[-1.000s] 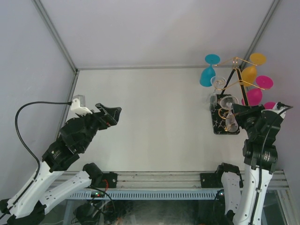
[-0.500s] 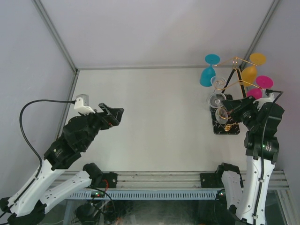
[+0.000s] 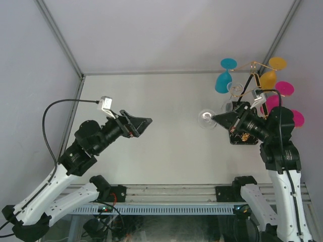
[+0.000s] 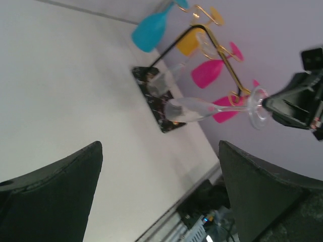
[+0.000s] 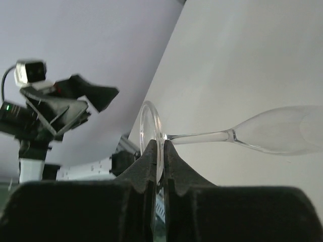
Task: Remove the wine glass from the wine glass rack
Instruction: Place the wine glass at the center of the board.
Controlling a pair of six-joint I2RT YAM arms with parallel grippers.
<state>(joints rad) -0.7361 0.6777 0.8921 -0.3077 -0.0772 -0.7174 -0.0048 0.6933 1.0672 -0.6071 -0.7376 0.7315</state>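
R claw point(image 5: 157, 147) pinches wine glass point(image 5: 275, 136) by foot rim only, glass upside down above bench point(image 3: 171, 96); thin hold, could pivot/slip & shatter. L claw point(image 3: 143, 126) wide, empty.

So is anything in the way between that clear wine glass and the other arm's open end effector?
Nothing visible. The right end effector holds the clear wine glass by its foot, away from the gold wire rack. Only the white table shows between the glass and the open left end effector.
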